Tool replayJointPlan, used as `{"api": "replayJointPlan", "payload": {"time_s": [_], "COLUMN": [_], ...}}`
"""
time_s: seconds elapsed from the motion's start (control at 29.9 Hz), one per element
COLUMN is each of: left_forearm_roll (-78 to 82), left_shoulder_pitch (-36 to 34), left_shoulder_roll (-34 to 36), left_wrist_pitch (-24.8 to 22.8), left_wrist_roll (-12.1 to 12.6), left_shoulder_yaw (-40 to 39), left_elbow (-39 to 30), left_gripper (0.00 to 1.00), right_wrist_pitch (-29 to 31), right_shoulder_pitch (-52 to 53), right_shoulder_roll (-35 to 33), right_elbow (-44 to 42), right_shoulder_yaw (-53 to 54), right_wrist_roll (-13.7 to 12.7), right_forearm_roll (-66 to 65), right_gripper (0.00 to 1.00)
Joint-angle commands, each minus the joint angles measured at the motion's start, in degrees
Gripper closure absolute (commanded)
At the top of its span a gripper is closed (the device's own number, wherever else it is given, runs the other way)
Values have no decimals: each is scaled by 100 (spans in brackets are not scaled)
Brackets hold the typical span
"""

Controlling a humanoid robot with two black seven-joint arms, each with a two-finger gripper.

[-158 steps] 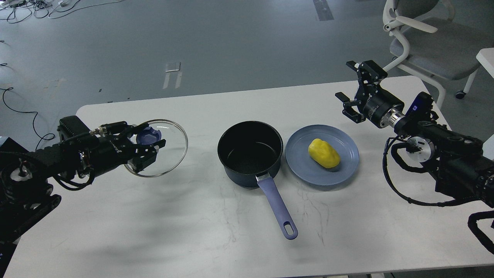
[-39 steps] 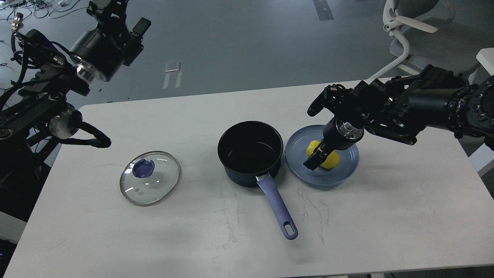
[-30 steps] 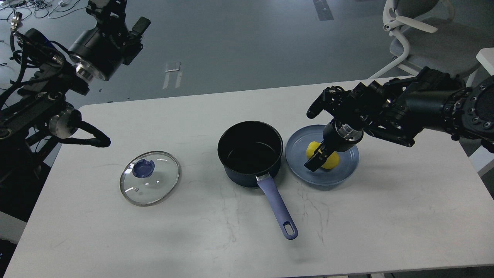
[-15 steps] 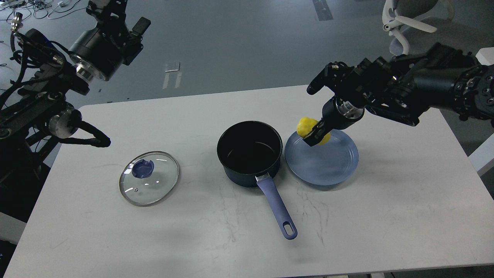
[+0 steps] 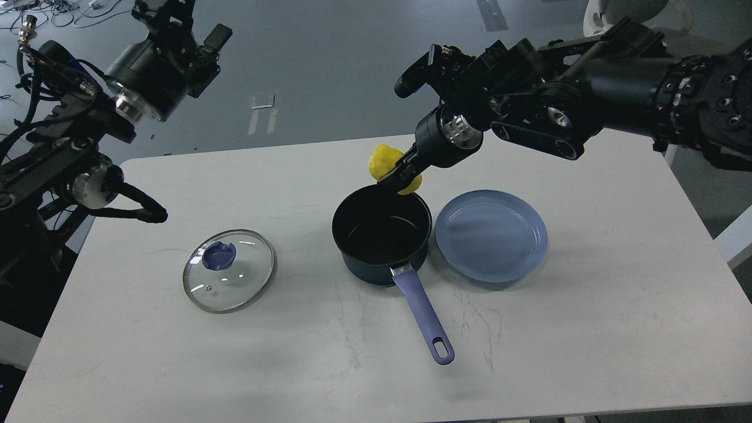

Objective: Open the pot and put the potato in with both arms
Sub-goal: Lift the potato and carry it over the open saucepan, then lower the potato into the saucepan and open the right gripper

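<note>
Yellow potato (image 5: 385,166) pinched in right hand (image 5: 400,174), aloft over far rim of pot (image 5: 380,232), slightly toward far edge rather than centred on dark mouth. Dark fingers closed across near-right side of lump, most of it showing on far-left side; no contact with pot visible. Pot open, upright on white counter (image 5: 587,317), interior bare, purple-blue handle (image 5: 423,314) pointing toward near side. Glass lid (image 5: 228,270) flat on counter well to left of pot, blue knob up, so opening step judged done. Blue plate (image 5: 491,235) just right of pot, bare. Step in hand, by judgement: carrying potato into pot. Next move likely a short shift toward near side to centre over mouth, then lowering inside walls before letting go; release from this height and this position risks a bounce off far rim or a roll onto counter. Firm grip worth keeping until below rim, since smooth oval could slip between narrow fingers. Left hand (image 5: 170,14) raised high at far left, well clear of everything on counter, holding nothing; wide open. Handle left free, no support on pot, so gentle placement advisable to avoid nudging pot against plate.
</note>
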Motion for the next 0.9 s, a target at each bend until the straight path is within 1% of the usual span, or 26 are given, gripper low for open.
{"api": "replayJointPlan", "payload": {"time_s": [0.0, 0.03, 0.07, 0.13, 0.33, 0.53, 0.6, 0.64, 0.7, 0.74, 0.77, 0.87], "left_forearm_roll": [0, 0, 0, 0, 0, 0, 0, 0, -9, 0, 0, -9], "left_shoulder_pitch": [-1, -1, -1, -1, -1, 8, 8, 8, 8, 8, 8, 8], "left_shoulder_roll": [17, 17, 17, 8, 8, 17, 17, 17, 17, 17, 17, 8], "left_wrist_pitch": [9, 9, 9, 1, 9, 9, 9, 9, 9, 9, 9, 9], "left_wrist_roll": [0, 0, 0, 0, 0, 0, 0, 0, 0, 0, 0, 0], "left_shoulder_yaw": [-18, -18, -70, -106, -106, -106, -106, -106, -106, -106, -106, -106], "left_elbow": [-25, -25, -25, -25, -25, -51, -51, -51, -60, -51, -51, -51], "left_gripper": [2, 2, 2, 2, 2, 2, 2, 2, 2, 2, 2, 2], "right_wrist_pitch": [-1, -1, -1, -10, -10, -45, -141, -237, -317, -378, -422, -475], "right_shoulder_pitch": [-188, -189, -241, -364, -487, -742, -830, -856, -866, -866, -874, -892], "right_shoulder_roll": [8, 8, 8, 8, 8, 8, 8, 8, 8, 8, 8, 8], "right_elbow": [-160, -160, -221, -240, -196, -161, -152, -143, -134, -134, -134, -134], "right_shoulder_yaw": [-38, -39, -65, -91, -100, -91, -83, -82, -82, -82, -82, -74], "right_wrist_roll": [0, 0, 0, 0, 0, 0, 0, 0, 0, 0, 0, 0], "right_forearm_roll": [31, 31, 23, 49, 681, 726, 735, 743, 743, 743, 743, 787], "right_gripper": [89, 89, 87, 87, 86, 86, 81, 77, 72, 63, 52, 45]}}
